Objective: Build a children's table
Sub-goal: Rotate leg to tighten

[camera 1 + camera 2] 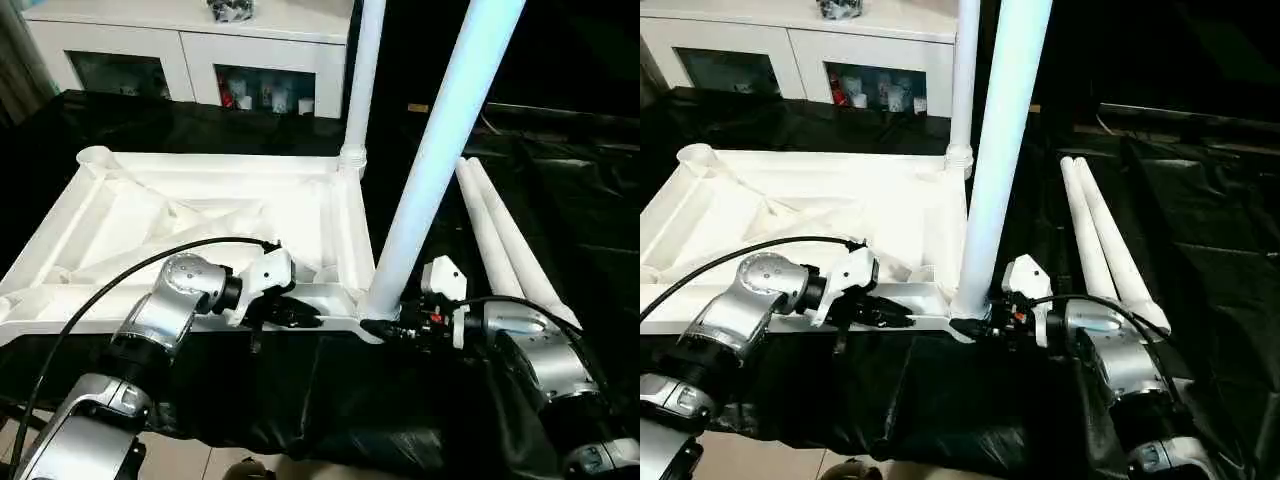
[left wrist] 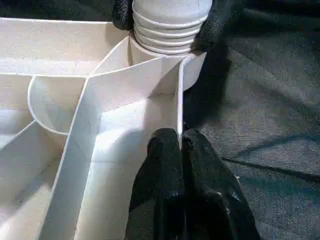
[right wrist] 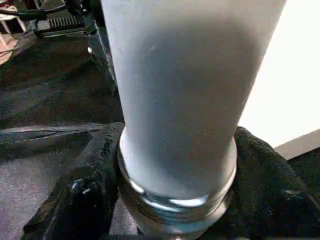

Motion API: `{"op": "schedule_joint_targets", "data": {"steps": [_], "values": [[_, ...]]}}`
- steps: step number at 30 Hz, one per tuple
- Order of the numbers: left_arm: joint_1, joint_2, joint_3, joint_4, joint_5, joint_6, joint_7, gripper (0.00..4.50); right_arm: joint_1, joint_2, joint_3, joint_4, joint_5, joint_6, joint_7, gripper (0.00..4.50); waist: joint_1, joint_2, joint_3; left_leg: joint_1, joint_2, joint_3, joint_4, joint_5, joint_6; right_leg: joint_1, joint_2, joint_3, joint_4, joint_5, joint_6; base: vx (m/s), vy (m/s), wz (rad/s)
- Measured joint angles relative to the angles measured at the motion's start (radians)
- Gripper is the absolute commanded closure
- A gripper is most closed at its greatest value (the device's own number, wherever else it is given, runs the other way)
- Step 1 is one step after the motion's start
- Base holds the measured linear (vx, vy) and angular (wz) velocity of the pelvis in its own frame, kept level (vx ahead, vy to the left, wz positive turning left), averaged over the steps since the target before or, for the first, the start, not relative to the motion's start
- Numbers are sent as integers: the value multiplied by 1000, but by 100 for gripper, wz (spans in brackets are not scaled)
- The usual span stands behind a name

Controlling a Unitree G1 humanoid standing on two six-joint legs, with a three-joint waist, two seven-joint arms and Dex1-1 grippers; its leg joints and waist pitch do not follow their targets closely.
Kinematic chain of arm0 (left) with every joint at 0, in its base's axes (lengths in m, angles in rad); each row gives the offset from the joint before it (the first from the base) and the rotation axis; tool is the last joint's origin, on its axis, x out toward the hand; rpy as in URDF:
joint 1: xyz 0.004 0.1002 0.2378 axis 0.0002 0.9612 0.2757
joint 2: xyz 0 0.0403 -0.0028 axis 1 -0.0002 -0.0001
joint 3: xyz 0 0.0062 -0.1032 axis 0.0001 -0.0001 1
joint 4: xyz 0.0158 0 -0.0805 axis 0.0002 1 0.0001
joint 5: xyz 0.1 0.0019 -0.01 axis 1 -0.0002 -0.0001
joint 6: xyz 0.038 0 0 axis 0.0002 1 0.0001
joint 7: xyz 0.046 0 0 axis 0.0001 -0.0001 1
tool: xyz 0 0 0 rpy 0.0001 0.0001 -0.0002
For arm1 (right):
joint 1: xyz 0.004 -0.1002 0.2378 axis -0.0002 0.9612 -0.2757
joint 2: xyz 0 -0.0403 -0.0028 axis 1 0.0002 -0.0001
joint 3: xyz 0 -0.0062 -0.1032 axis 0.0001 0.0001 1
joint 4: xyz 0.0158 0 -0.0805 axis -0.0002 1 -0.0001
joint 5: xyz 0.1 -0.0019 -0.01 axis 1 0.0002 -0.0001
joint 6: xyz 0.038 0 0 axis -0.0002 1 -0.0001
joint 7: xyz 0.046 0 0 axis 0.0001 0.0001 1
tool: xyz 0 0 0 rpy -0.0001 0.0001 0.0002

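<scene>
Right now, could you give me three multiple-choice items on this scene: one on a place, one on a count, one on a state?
1. Where do the loose legs lie?
A. right of the tabletop
B. inside the tabletop
C. on the cabinet

2. How many legs stand in corner sockets?
A. none
B. two
C. four

3. How is the left gripper?
A. wide open
B. holding a leg
C. shut on the tabletop's rim

Answers:
1 A, both lie on the black cloth.
2 B, near leg and far leg.
3 C, fingers pinch the rim.
</scene>
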State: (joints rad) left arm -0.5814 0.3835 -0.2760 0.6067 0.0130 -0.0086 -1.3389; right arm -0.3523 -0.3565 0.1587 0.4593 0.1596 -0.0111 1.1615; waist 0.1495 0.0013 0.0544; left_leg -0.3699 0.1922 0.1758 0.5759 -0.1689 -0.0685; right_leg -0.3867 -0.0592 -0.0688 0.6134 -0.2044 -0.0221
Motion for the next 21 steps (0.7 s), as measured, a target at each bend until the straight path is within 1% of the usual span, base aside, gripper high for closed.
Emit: {"op": "schedule_joint_targets", "data": {"steps": [5,8,11,13,17,20,21], "values": [[6,-10,-4,-3,3,-9,19,450,21,14,-7,-16,-1,4,-36,174,0,-1,0,1,0,0,0,0,0,0,0,0,0,0,0,0,0,0],[-1,-44,6,13,29,-4,118,450,15,60,-43,13,-22,5,-169,175,-6,-2,-1,3,0,0,0,0,0,2,0,0,2,1,0,0,0,0],[-29,-100,14,57,63,11,243,450,-19,123,-82,77,-54,6,-358,175,-13,-3,-1,4,0,0,0,0,0,2,0,1,1,1,1,0,0,0],[-60,-143,16,99,82,29,323,450,-49,168,-114,123,-60,11,-476,175,-13,-3,-1,5,0,0,0,0,0,2,0,1,2,0,4,0,0,0],[-111,-211,16,170,108,49,453,450,-106,236,-159,194,-77,22,-682,175,-13,-3,-2,5,0,0,-1,0,-1,2,0,1,1,1,4,0,0,0],[-161,-285,22,241,136,69,579,450,-181,296,-210,284,-91,24,-878,175,-14,-2,-2,4,-1,0,0,0,-1,2,0,1,1,4,-1,0,0,0],[-178,-310,22,266,142,73,621,450,-209,310,-230,316,-91,23,-937,175,-12,-2,-2,3,-1,0,-1,0,-1,2,0,1,0,4,-1,0,0,0]]}}
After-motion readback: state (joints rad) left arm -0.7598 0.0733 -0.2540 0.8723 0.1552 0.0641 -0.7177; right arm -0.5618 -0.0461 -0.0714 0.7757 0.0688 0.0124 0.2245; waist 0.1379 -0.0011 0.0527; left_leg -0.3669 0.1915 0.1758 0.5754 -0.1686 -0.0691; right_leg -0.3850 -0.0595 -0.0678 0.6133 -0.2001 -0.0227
